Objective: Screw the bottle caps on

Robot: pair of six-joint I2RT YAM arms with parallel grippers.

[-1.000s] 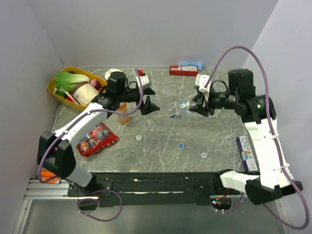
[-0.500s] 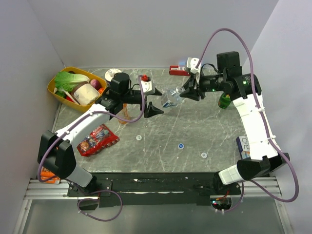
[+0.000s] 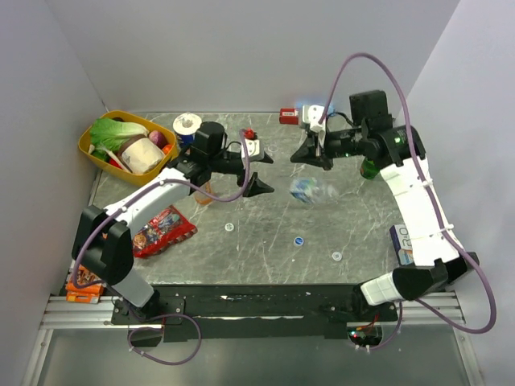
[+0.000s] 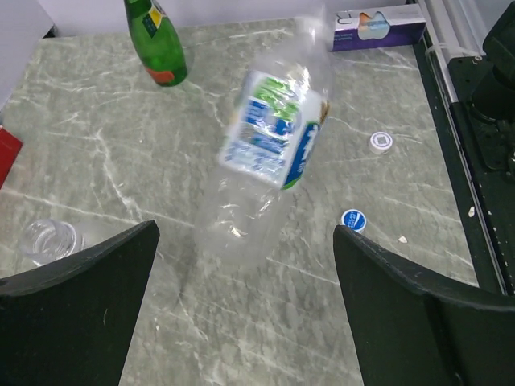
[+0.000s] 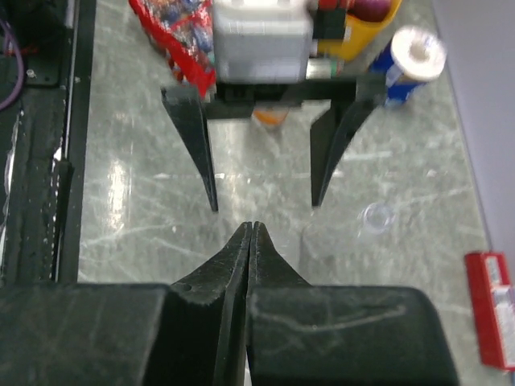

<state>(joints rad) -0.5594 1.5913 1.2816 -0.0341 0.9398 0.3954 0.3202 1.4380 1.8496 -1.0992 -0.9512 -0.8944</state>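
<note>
Water bottle (image 4: pixel 273 153) is seen blurred and tilted over the bench (image 4: pixel 241 346), ahead of the widely spread left fingers (image 4: pixel 80 305); right fingers (image 5: pixel 229 265) are clenched together, nothing grasped.

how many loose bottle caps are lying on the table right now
3: a blue cap near the middle front, a white cap to its right, and a second white cap to its left. Others may be hidden.
</note>
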